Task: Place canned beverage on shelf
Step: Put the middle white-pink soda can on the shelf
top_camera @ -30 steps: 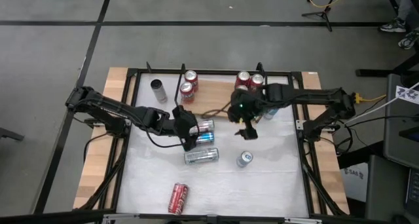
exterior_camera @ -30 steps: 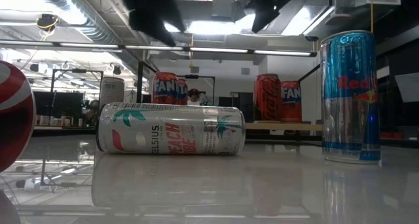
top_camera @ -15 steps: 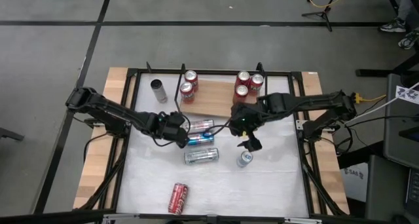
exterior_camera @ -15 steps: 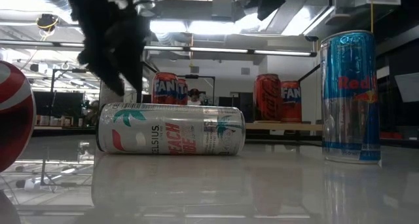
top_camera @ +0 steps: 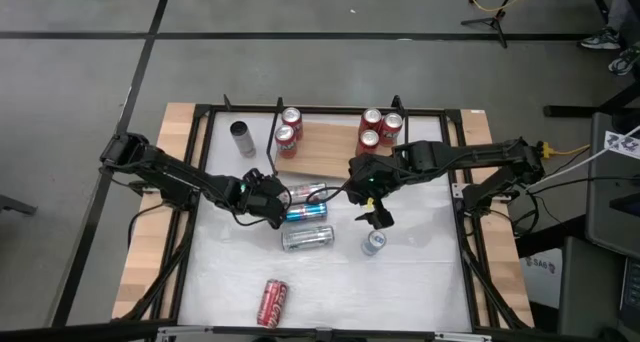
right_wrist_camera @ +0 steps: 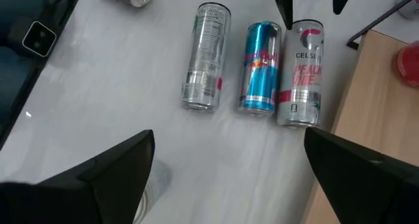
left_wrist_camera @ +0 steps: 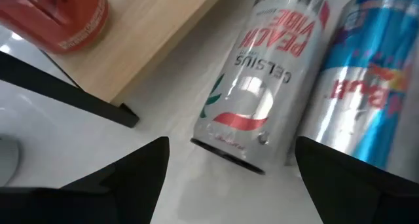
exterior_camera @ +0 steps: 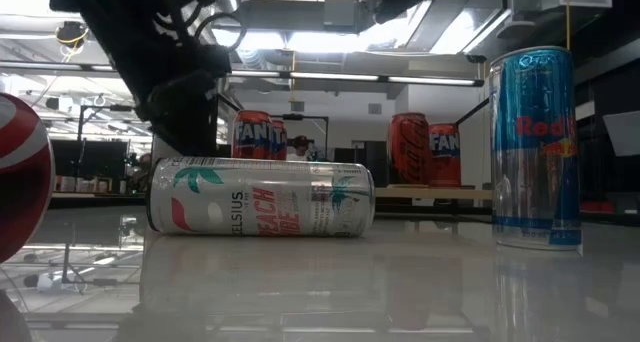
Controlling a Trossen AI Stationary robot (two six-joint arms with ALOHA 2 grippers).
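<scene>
Red can at the near edge: a red can (top_camera: 272,300) lies on its side, well apart from everything else on the white table (top_camera: 420,282). Not started.

Upright blue can: a blue and silver can (top_camera: 373,242) stands alone, just in front of my right pincer. It is not on the shelf.

Silver can lying nearest: a silver can (top_camera: 308,238) lies on its side near the middle of the table, nobody holds it.

My right pincer: my right gripper (top_camera: 372,219) hangs over the table beside the upright blue can, fingers spread wide, empty.

My left pincer: my left gripper (top_camera: 281,199) is low at the end of two lying cans, fingers wide apart and holding nothing.

Two cans before my left pincer: a Celsius can (left_wrist_camera: 268,73) and a blue can (left_wrist_camera: 366,93) lie side by side, touching or almost. The Celsius one lies just beside the shelf edge. I judge it is the next one to take, and it must be stood upright.

Shelf: the shelf (top_camera: 330,152), a light wooden board with black rod brackets, carries two red cans (top_camera: 288,127) at one end and three red cans (top_camera: 378,127) at the other. The middle is bare.

Grey can far left: a dark grey can (top_camera: 242,137) stands on the table beside the shelf.

Progress: five cans placed, six on the table, so I judge it about half done.
</scene>
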